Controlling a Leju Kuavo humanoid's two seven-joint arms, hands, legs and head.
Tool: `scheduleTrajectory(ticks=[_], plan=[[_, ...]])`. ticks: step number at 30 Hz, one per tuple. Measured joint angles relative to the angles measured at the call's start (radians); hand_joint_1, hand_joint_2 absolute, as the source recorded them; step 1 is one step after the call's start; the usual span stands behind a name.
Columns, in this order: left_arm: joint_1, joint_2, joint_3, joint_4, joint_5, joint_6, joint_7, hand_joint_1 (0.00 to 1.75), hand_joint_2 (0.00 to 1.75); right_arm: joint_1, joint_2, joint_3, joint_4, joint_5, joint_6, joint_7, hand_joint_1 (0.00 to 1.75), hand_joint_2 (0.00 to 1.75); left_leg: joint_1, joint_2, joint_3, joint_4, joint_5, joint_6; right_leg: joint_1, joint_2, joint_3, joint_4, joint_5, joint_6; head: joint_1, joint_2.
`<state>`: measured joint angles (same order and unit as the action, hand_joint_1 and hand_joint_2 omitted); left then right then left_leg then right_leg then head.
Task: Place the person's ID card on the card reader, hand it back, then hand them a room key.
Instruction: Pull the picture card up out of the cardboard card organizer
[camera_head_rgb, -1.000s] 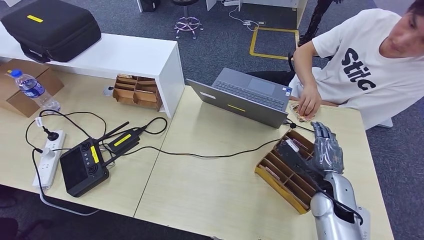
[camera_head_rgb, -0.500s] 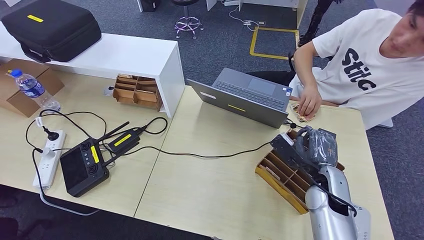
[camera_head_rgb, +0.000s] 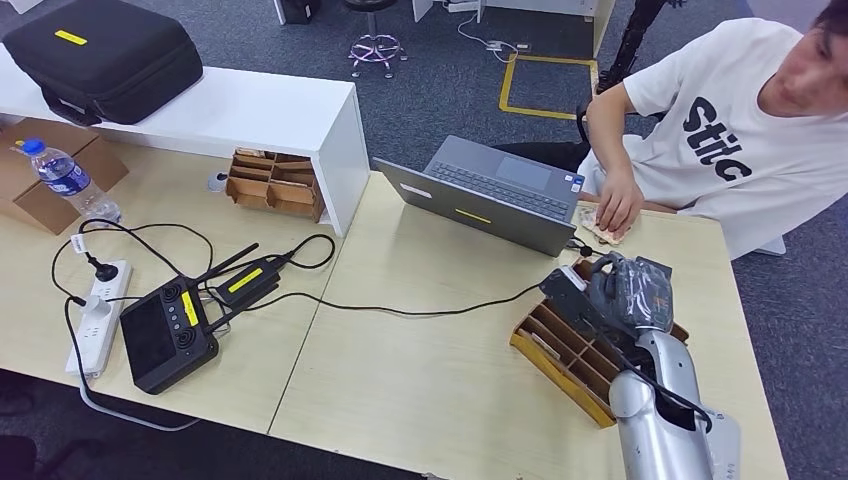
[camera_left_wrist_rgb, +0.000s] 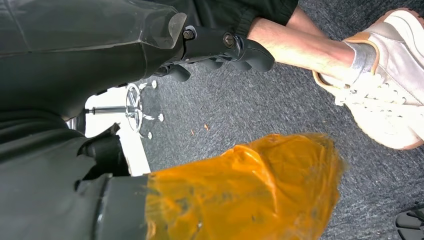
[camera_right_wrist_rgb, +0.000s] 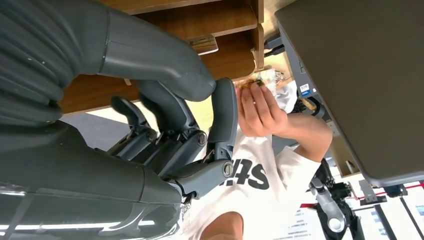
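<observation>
1. Grey carpet floor (camera_head_rgb: 440, 90) surrounds a pale wooden desk (camera_head_rgb: 430, 370); a white raised shelf (camera_head_rgb: 250, 110) crosses the desk's far left part and carries a black case (camera_head_rgb: 105, 55).
2. Person (camera_head_rgb: 760, 130) in a white printed shirt, seated at the desk's far right corner, one hand (camera_head_rgb: 617, 205) resting flat on a small card-like item (camera_head_rgb: 590, 222) just beside the laptop; whether this is the ID card cannot be told.
3. Grey laptop (camera_head_rgb: 490, 195), open, its lid tilted toward the robot, standing near the desk's far edge.
4. Right arm (camera_head_rgb: 660, 410), silver, rising from the lower right over the desk.
5. Wooden divided tray (camera_head_rgb: 560, 360) near the desk's right edge, with flat cards upright in its slots; a second, similar tray (camera_head_rgb: 270, 182) lies against the shelf.
6. Black handheld controller (camera_head_rgb: 165, 335) with a yellow label, at the left of the desk beside a white power strip (camera_head_rgb: 100, 315); a black cable (camera_head_rgb: 400, 310) runs from there toward the laptop.
7. Right hand (camera_head_rgb: 625, 295), poised over the far end of the divided tray, fingers (camera_right_wrist_rgb: 165, 112) curled inward; whether they pinch anything cannot be told.
8. Left hand (camera_left_wrist_rgb: 220, 47), hanging above the carpet in the left wrist view, dark fingers bent, nothing seen in them; an orange wrapped part (camera_left_wrist_rgb: 240, 190) lies close to the camera.
9. Water bottle (camera_head_rgb: 68, 180), upright by a cardboard box (camera_head_rgb: 50, 185) at the far left.
</observation>
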<state>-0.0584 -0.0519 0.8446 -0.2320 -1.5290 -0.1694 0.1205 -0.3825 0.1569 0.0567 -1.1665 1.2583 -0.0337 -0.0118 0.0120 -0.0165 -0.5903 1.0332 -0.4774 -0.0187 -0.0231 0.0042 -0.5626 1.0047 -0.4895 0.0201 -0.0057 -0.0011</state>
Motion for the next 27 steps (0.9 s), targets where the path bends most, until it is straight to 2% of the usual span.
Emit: scheduleTrajectory(ticks=[1, 27], plan=[[0.000, 0.000, 0.000, 0.000, 0.000, 0.000, 0.000, 0.00, 0.00, 0.000, 0.000, -0.001, 0.000, 0.001, -0.001, -0.001, 0.00, 1.75, 0.000, 0.000, 0.000, 0.000, 0.000, 0.000, 0.000, 0.000, 0.000, 0.000, 0.000, 0.000, 0.000, 0.000], [0.001, 0.000, 0.000, 0.000, 0.000, 0.001, 0.000, 0.00, 0.00, 0.001, 0.029, -0.066, -0.019, -0.021, -0.010, -0.023, 0.00, 1.75, 0.000, 0.000, 0.001, 0.000, 0.000, 0.000, 0.000, 0.000, 0.000, 0.000, 0.000, 0.000, 0.000, 0.000]])
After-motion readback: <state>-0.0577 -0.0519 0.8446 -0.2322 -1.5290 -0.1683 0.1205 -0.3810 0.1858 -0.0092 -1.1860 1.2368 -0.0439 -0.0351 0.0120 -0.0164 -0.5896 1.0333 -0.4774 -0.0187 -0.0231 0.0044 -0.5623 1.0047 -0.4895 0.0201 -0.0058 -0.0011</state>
